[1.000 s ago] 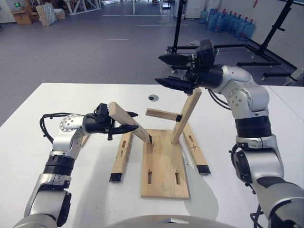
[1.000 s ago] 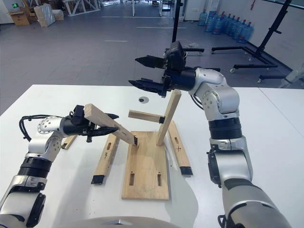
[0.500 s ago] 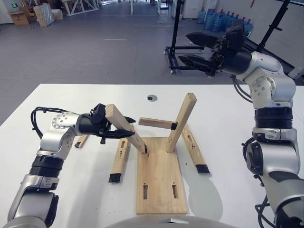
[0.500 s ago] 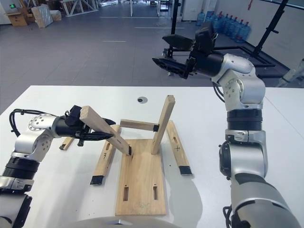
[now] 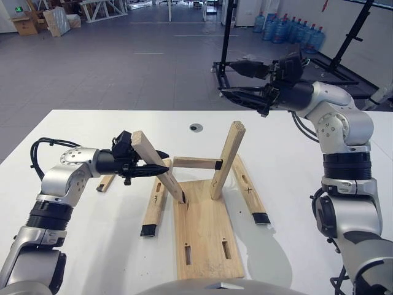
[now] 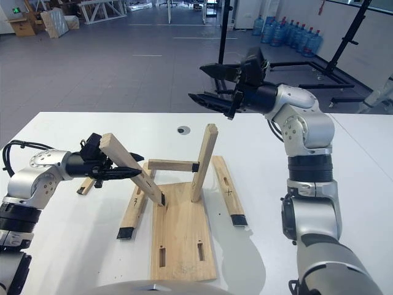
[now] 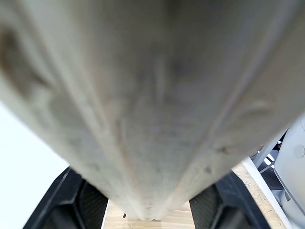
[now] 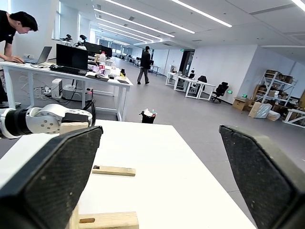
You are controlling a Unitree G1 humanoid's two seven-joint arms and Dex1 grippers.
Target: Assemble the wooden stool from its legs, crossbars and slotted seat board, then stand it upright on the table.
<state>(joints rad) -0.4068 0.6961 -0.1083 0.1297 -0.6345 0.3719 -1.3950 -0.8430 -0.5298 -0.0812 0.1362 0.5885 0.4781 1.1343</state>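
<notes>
Left gripper (image 5: pixel 145 168) clamps the tilted pale wooden leg (image 5: pixel 142 144), foot beyond its jaws at the slotted wooden seat board (image 5: pixel 206 241); right gripper (image 5: pixel 236 78) gapes empty, high above the upright leg (image 5: pixel 224 161). Best to straighten before pressing home

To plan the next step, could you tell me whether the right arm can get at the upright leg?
Probably yes: the right gripper hangs open in the air above the top of the upright leg, with nothing between them.

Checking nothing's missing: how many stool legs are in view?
4: tilted leg in the left gripper, standing leg on the seat board, left flat leg and right flat leg flanking it.
</notes>
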